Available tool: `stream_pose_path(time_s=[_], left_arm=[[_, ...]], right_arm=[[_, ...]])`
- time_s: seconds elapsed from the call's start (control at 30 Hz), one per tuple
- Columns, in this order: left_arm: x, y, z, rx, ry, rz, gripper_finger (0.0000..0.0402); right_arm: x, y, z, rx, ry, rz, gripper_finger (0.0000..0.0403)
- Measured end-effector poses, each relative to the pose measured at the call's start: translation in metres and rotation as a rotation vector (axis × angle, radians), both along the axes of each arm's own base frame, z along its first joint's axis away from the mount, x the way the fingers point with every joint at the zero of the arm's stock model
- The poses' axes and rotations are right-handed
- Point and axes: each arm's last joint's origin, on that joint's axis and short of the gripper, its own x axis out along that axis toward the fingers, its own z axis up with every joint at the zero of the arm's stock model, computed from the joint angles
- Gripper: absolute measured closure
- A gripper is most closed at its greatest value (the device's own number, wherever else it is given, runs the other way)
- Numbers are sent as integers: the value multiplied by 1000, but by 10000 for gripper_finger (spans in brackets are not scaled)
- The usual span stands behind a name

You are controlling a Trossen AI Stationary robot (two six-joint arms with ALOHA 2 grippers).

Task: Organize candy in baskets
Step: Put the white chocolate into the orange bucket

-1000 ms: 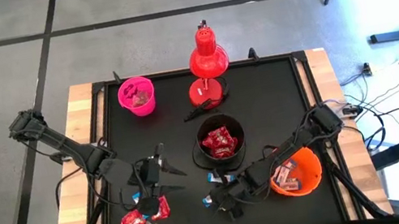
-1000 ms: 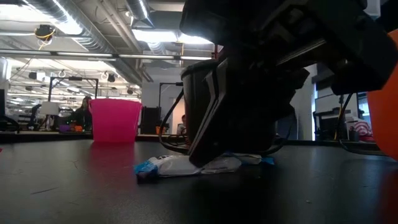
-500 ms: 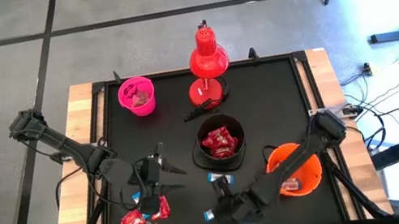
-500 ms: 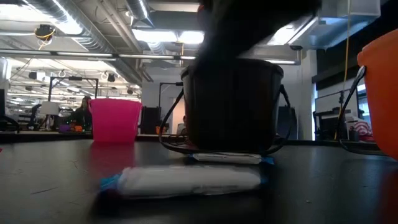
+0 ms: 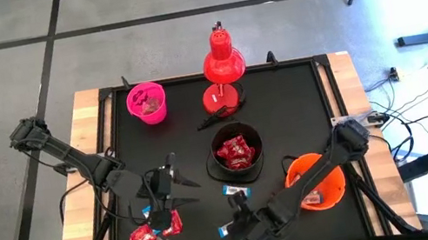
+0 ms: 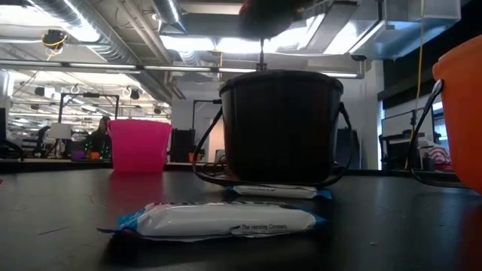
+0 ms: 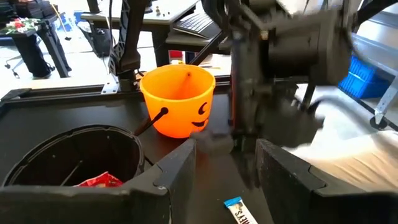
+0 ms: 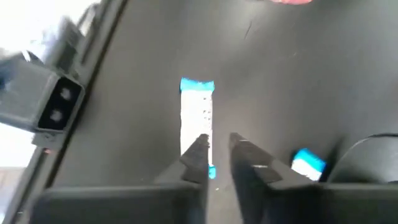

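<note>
A: Which way does the flat white sweet with blue wrapper ends [image 8: 198, 118] lie from the right gripper [image 8: 219, 149]?

B: Straight ahead of its fingertips on the black table mat [image 5: 298, 96], long axis running away from them in line with the fingers. The fingers stand slightly parted above its near end, gripping nothing. In the high view it lies near the table's front edge, by that gripper [image 5: 235, 227].

A: Which arm is nearer?

B: The right. The left gripper [image 5: 162, 210] hangs half open and empty beside the red-wrapped sweets [image 5: 153, 234].

A: And the counts?

B: Two white-and-blue sweets loose; the second [image 6: 276, 191] lies just in front of the round black plastic bucket [image 5: 237, 153], which holds red ones. Three buckets: that, a pink one [image 5: 146, 103] and a larger orange one [image 5: 317, 183]. The red pile is too bunched to count.
</note>
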Motion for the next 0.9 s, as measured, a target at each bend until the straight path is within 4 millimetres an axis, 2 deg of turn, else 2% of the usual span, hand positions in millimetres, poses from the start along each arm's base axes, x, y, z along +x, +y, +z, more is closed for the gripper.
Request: stream_pose_path(time_s=[0.3, 0.47, 0.57, 0.67, 0.9], left_arm=[[0, 0, 0, 0, 1, -2, 244], [0, 0, 0, 0, 2, -3, 244], [0, 0, 0, 0, 2, -3, 244], [0, 0, 0, -2, 2, -3, 244], [-1, -1, 0, -16, 7, -3, 244]], right_arm=[[10, 5, -50, -52, 94, -18, 166], [12, 7, -65, -48, 123, -36, 106], [14, 5, -77, -55, 151, -47, 89], [16, 1, -81, -41, 181, -58, 89], [19, -17, -100, 97, 304, -33, 136]])
